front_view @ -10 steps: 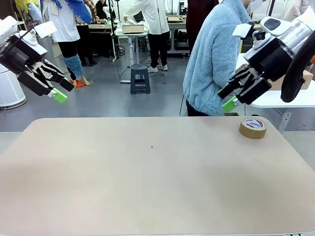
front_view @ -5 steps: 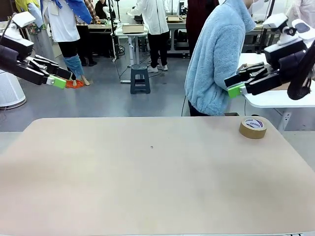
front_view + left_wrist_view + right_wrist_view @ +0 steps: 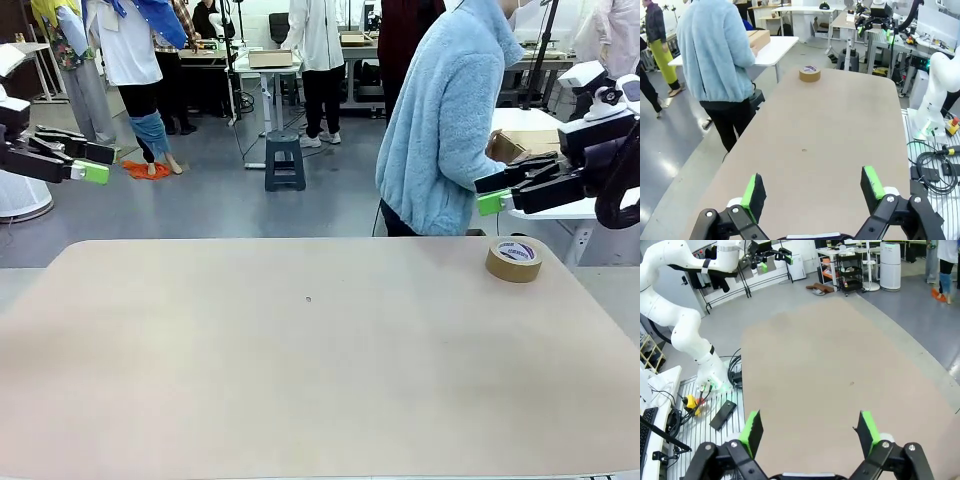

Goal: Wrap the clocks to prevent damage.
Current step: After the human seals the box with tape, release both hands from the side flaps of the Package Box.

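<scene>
No clocks are in view. High at the left edge of the front view, my left gripper [image 3: 88,160] hangs open and empty, off the beige table [image 3: 300,370]. My right gripper [image 3: 502,190] hovers open and empty at the right, above a roll of brown tape [image 3: 515,259]. Both point roughly level, toward the middle. In the left wrist view the open gripper [image 3: 812,187] looks down the length of the table to the tape roll [image 3: 810,73]. In the right wrist view the open gripper [image 3: 807,429] looks over bare tabletop [image 3: 830,370].
A person in a light blue fleece [image 3: 450,120] stands right of centre in the front view, turned to a white side table [image 3: 570,205] with a cardboard box [image 3: 757,39]. A small step stool [image 3: 285,160] and other people are farther back.
Both arms have swung outward, the left to the left and the right to the right. Their grippers tipped from pointing downward to nearly level. Both stayed open.
</scene>
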### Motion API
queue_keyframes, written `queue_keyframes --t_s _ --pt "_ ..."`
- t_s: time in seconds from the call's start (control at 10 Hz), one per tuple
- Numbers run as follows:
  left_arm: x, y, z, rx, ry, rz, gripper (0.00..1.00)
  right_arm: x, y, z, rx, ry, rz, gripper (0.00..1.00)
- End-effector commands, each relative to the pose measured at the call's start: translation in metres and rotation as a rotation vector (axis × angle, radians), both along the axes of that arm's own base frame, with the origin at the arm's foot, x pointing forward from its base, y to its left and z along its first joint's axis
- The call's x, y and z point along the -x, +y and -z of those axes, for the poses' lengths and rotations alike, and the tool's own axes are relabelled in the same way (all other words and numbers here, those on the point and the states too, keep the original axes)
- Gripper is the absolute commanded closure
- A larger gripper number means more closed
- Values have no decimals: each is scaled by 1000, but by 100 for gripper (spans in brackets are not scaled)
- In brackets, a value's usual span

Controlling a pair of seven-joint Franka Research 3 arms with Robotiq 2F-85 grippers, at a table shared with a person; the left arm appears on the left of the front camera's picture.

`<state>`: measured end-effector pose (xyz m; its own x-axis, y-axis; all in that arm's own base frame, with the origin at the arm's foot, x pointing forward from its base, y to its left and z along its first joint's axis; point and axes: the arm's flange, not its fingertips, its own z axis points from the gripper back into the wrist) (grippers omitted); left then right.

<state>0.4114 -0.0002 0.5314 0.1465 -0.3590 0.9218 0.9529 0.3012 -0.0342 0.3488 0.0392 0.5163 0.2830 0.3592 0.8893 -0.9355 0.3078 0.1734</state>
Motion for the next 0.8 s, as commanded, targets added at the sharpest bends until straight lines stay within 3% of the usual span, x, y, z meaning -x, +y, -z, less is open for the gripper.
queue_keyframes --t_s 0.0,0.7 --pt "-1 -7 1 -11 15 10 0 -1 2 7 11 17 -22 0" --pt "-1 -7 1 -11 15 10 0 -1 2 7 11 17 -22 0"
